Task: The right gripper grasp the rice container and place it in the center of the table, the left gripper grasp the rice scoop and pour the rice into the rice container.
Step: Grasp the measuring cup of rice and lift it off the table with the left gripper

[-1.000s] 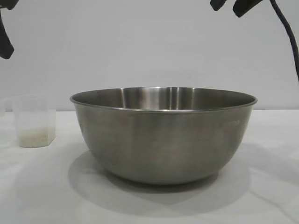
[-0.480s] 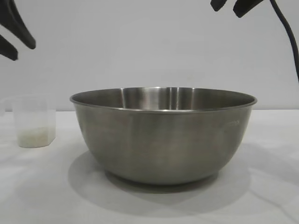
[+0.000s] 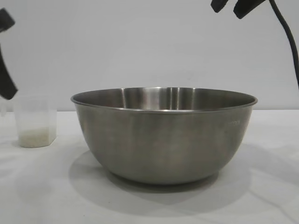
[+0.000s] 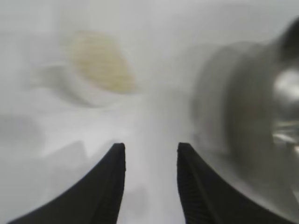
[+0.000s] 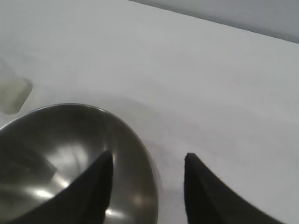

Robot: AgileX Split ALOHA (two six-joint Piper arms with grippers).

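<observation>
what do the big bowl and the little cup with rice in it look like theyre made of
The rice container looks like brushed stainless steel: grey metal sheen, soft streaked reflections, a rolled rim. The rice scoop seems to be frosted translucent plastic: the pale rice at its bottom shows through cloudy walls. It could be another translucent material.

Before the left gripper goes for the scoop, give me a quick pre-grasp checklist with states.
1. Bowl set mid-table, upright: ok.
2. Scoop upright, rice inside: ok.
3. Left gripper open and empty: ok.
4. Left gripper lined up around the scoop: not ok; the scoop sits ahead and off to one side.
5. Right gripper clear of the bowl, holding nothing: ok.
6. Scoop apart from the bowl: ok.
</observation>
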